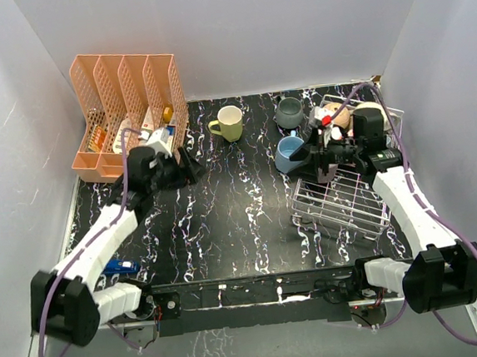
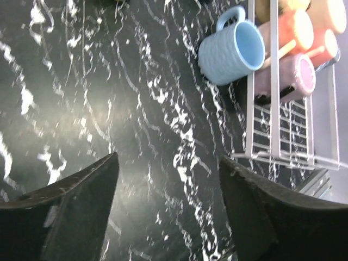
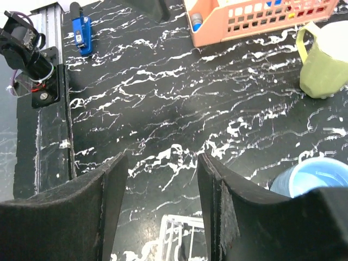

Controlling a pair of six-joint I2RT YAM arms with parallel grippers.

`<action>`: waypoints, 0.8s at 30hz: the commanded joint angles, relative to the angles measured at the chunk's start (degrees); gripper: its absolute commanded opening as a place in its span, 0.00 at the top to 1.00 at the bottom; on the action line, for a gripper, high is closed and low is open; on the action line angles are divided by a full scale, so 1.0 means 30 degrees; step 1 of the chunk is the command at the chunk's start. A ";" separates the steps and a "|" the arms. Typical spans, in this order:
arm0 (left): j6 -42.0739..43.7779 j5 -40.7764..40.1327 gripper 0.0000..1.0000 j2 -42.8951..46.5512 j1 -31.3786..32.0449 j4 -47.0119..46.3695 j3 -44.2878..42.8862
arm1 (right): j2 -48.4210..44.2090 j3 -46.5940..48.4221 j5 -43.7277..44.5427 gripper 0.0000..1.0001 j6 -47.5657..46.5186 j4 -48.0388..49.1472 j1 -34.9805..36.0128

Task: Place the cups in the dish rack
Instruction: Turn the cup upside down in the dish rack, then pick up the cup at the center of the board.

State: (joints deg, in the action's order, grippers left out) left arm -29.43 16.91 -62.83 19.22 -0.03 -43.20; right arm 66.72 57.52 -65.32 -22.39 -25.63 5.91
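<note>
A yellow-green mug (image 1: 230,123), a grey mug (image 1: 289,112) and a light blue mug (image 1: 289,153) stand on the black marbled table. The wire dish rack (image 1: 340,196) lies at the right, with several mugs (image 1: 338,116) bunched at its far end. My left gripper (image 1: 191,166) is open and empty over the bare table, left of the mugs. Its view (image 2: 168,163) shows the light blue mug (image 2: 231,51) beside the rack (image 2: 274,109), with pink (image 2: 296,30) and mauve (image 2: 300,76) mugs inside. My right gripper (image 1: 310,152) is open and empty over the rack's left edge, near the light blue mug (image 3: 312,176). Its view (image 3: 162,160) also shows the yellow-green mug (image 3: 325,60).
A peach slotted organizer (image 1: 128,105) stands at the back left and shows in the right wrist view (image 3: 255,16). A small blue object (image 1: 121,266) lies near the left arm's base (image 3: 81,32). Grey walls close in the table on three sides.
</note>
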 commanded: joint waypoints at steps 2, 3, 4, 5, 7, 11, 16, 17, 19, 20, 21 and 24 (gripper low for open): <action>-0.1462 0.0319 0.44 -0.4438 -0.0065 0.0548 -0.5100 | -0.1200 -0.2103 -0.3177 0.42 0.2584 0.4213 -0.2665; -0.0665 0.0009 0.47 -0.5693 -0.0037 0.1591 -0.6495 | -0.1405 -0.2395 -0.3230 0.41 0.2698 0.4409 -0.2966; 0.0155 -0.0275 0.48 -0.6923 -0.0001 0.2677 -0.7951 | -0.1559 -0.2482 -0.3237 0.41 0.2653 0.4389 -0.3146; 0.1206 -0.0838 0.48 -0.8095 0.0022 0.3772 -0.9612 | -0.1651 -0.2562 -0.3212 0.41 0.2611 0.4310 -0.3253; 0.3231 -0.2101 0.47 -1.0399 0.0134 0.6148 -1.2887 | -0.1805 -0.2668 -0.2854 0.41 0.2598 0.4230 -0.3349; 0.6221 -0.3773 0.44 -1.4914 0.0229 0.9148 -1.8732 | -0.2059 -0.2793 -0.2270 0.41 0.2976 0.4326 -0.3381; 0.8963 -0.3311 0.37 -1.8701 0.0329 0.9702 -2.3774 | -0.2490 -0.3092 -0.2116 0.41 0.3461 0.4792 -0.3423; 0.9298 -0.3238 0.36 -1.9330 0.0305 0.9620 -2.4481 | -0.2595 -0.3177 -0.2080 0.41 0.3518 0.4869 -0.3416; 0.9883 -0.2683 0.35 -2.0350 0.0316 0.9260 -2.5542 | -0.2758 -0.3380 -0.1996 0.41 0.3663 0.5104 -0.3423; 1.0119 -0.2501 0.34 -2.0719 0.0303 0.8900 -2.5950 | -0.2823 -0.3469 -0.1991 0.41 0.3759 0.5223 -0.3412; 1.0299 -0.2255 0.33 -2.1058 0.0305 0.8585 -2.6247 | -0.2849 -0.3535 -0.2002 0.41 0.3881 0.5359 -0.3425; 1.0541 -0.1732 0.30 -2.1870 0.0316 0.7691 -2.6846 | -0.2784 -0.3630 -0.2058 0.41 0.4003 0.5531 -0.3410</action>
State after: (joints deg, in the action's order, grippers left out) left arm -2.00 8.75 -127.68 19.86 25.12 -119.35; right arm 59.24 46.83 -71.55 -11.79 -13.21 -4.16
